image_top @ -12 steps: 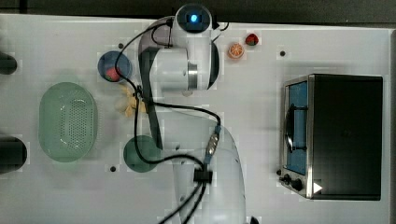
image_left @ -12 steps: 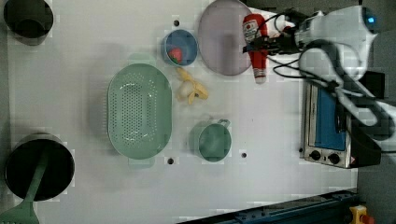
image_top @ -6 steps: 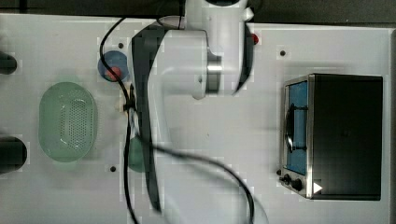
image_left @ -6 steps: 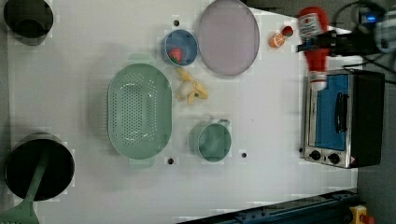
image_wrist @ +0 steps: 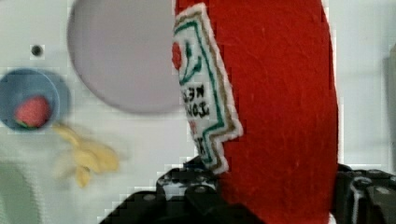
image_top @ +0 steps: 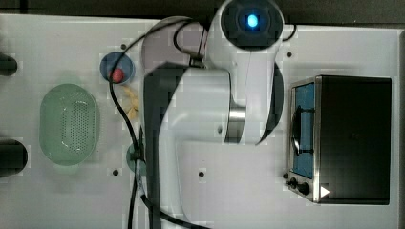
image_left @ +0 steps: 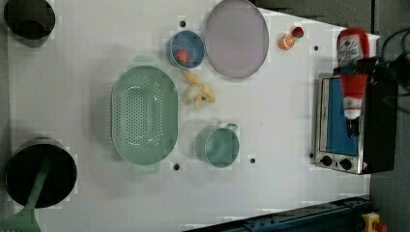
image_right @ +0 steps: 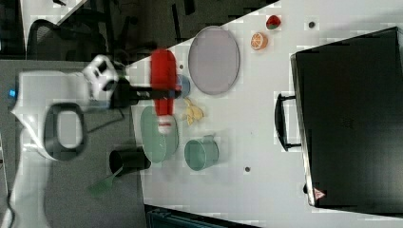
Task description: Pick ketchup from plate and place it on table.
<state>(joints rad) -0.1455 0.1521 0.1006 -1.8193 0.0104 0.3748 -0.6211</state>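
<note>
My gripper [image_right: 164, 93] is shut on the ketchup [image_right: 163, 71], a slim red bottle with a white label, and holds it high above the table [image_left: 290, 145]. In the left view the ketchup [image_left: 352, 46] hangs level in front of the oven, the gripper [image_left: 358, 72] clamped across its middle. The wrist view has the red bottle [image_wrist: 275, 93] close up between the black jaws. The pale mauve plate [image_left: 237, 43] lies bare at the table's far edge, apart from the bottle; it also appears in the right view [image_right: 214, 59] and the wrist view [image_wrist: 121, 56]. The arm covers part of the plate [image_top: 155, 47] in the top view.
A toaster oven [image_left: 355, 125] stands at the left view's right. A blue bowl [image_left: 186, 48] with a strawberry, a peeled banana [image_left: 198, 93], a green colander [image_left: 143, 116] and a green mug [image_left: 221, 145] sit mid-table. An orange half [image_left: 286, 42] lies beside the plate. Black pots [image_left: 38, 171] stand at the left view's left.
The gripper has carried the ketchup up off the plate's edge and toward the left view's right, in front of the oven. The plate now lies bare.
</note>
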